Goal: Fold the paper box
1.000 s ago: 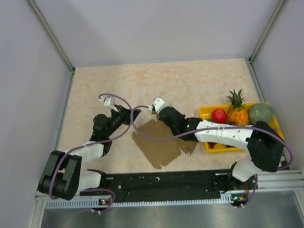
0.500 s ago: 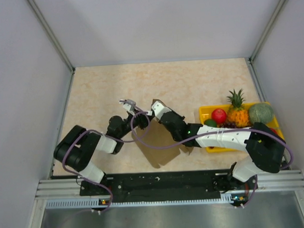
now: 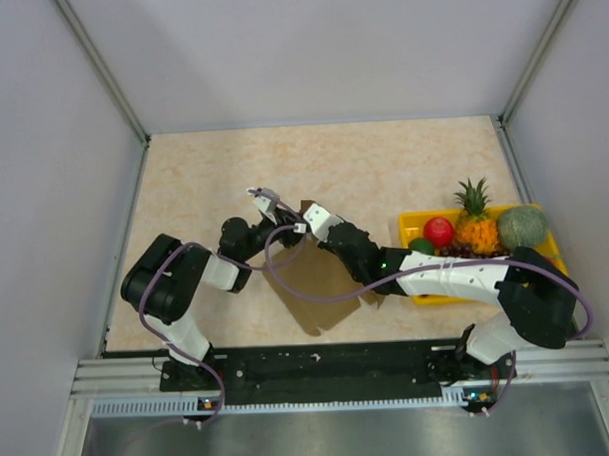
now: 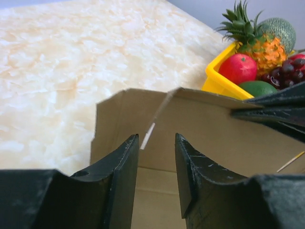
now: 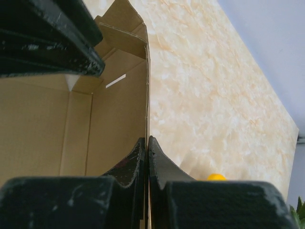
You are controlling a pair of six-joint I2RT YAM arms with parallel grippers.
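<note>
We see the paper box (image 3: 321, 282), plain brown cardboard, half raised near the middle of the pale marbled counter (image 3: 362, 166), closer to its near edge than its far one. Most of the sheet lies flat on the surface. At its far side the panels stand upright and meet at a corner, with a small flap folded in above it.

The right claw (image 5: 148, 140) is clamped on one of those upright panels. In its own wrist view the two fingers (image 5: 128, 167) press together, with the thin cardboard edge running straight down between them. In the left wrist view the same claw shows as a dark wedge biting the panel's top rim at the right.

The left claw (image 4: 156, 140) sits just beside it, at the far left corner of the box. Its jaws stand apart, and through the gap we see the brown panel face on, crossed by a fold line. Neither finger visibly pinches the board.

To the right of the box, by the right wall, a yellow tray (image 3: 408, 224) rests on the counter. It carries a pineapple (image 3: 474, 222), a red fruit (image 3: 439, 230) and a green melon (image 3: 523, 225). The right arm reaches across in front of the tray, covering its near edge.
</note>
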